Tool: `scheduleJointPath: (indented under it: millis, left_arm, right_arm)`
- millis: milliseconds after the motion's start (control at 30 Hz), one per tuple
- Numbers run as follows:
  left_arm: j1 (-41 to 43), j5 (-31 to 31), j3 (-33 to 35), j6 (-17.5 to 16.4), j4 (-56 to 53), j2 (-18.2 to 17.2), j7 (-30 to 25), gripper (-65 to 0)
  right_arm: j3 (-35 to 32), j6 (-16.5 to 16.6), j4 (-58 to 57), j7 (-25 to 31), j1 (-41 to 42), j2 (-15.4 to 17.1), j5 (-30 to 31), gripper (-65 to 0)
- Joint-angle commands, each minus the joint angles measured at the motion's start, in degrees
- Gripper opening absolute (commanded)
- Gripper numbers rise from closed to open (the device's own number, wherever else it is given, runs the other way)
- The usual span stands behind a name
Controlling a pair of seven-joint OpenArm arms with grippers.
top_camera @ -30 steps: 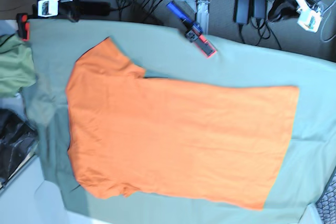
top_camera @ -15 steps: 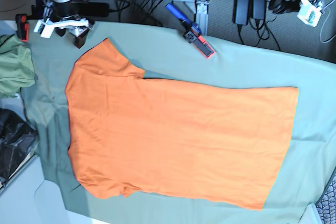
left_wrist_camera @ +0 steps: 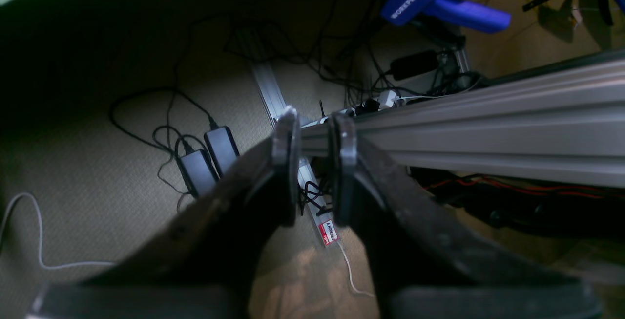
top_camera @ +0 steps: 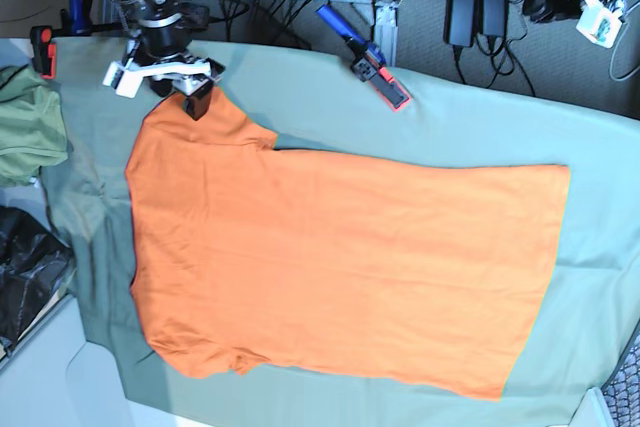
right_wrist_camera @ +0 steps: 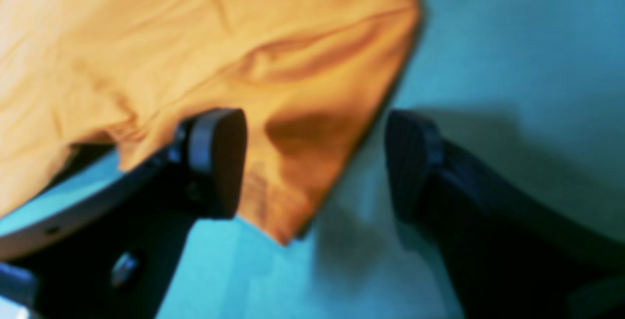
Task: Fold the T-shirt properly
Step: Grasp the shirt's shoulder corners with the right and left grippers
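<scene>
The orange T-shirt (top_camera: 330,257) lies spread flat on the pale green cloth (top_camera: 470,122), collar end to the left. My right gripper (top_camera: 170,82) hovers at the far-left sleeve (top_camera: 205,112). In the right wrist view its jaws (right_wrist_camera: 315,162) are wide open. The sleeve's corner (right_wrist_camera: 288,172) lies between the dark pads (right_wrist_camera: 219,162). My left gripper (top_camera: 592,19) hangs off the table at the top right, over the floor. Its fingers (left_wrist_camera: 288,162) stand a narrow gap apart with nothing between them.
An olive-green bunched garment (top_camera: 28,127) and a black bag (top_camera: 25,287) sit at the left edge. A blue and red clamp (top_camera: 368,59) lies on the cloth's far edge, a red clamp (top_camera: 42,52) at the far-left corner. Cables and power bricks (top_camera: 475,2) cover the floor behind.
My right arm has swung from behind the table's far-left corner down to the sleeve, and its jaws have opened wide. The left gripper has parted slightly and barely moved.
</scene>
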Motion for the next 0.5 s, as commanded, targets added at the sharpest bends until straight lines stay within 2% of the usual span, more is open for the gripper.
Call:
scheduleJointPath:
  millis: [0, 133, 200, 267, 300, 333, 400, 433, 467]
  left_arm:
    - [0.9, -0.8, -0.3, -0.5, 0.9, -0.3, -1.5, -50.9]
    - [0.8, -1.4, -0.3, -0.3, 0.9, -0.9, -2.3, -50.9]
    - [0.6, -3.0, -0.3, 1.1, 0.9, -1.3, -2.2, -50.5]
    - [-0.4, -3.8, -0.3, 1.7, 0.9, -1.5, -2.1, -47.2]
    - [-1.1, -3.8, -0.3, 1.6, 0.9, -1.8, -2.2, -44.7]
    - [-1.9, -3.7, -0.4, 1.7, 0.9, -2.0, -2.2, -42.0]
    - [-3.5, -3.8, -0.9, 1.7, 0.9, -2.1, -2.3, -36.7]
    - [-4.2, -3.8, -1.2, 1.6, 0.9, -2.1, -2.3, -34.5]
    - [-5.0, -3.8, -1.6, 1.6, 0.9, -2.1, -2.3, -32.6]
  right_arm:
    - [-0.3, -0.5, 0.3, 0.5, 0.7, 0.0, -0.8, -20.9]
    - [-0.8, -0.5, -1.5, 0.6, 3.5, -1.5, -4.9, -20.9]
    - [-0.8, -0.7, -2.0, 0.7, 4.3, -1.8, -6.4, -21.2]
    - [-0.8, -0.9, -2.0, 0.7, 4.9, -1.8, -8.5, -23.8]
    - [-0.8, -0.9, -2.0, 0.7, 5.2, -1.8, -9.9, -29.7]
    - [-0.8, -0.9, -2.0, 0.7, 5.3, -1.8, -11.0, -38.8]
    - [-0.8, -0.9, -2.0, 0.6, 5.3, -1.8, -12.0, -60.7]
    - [-0.8, -0.9, -2.0, 0.6, 5.3, -1.8, -12.0, -65.0]
    - [-0.8, -0.9, -2.0, 0.6, 5.1, -1.8, -12.0, -65.0]
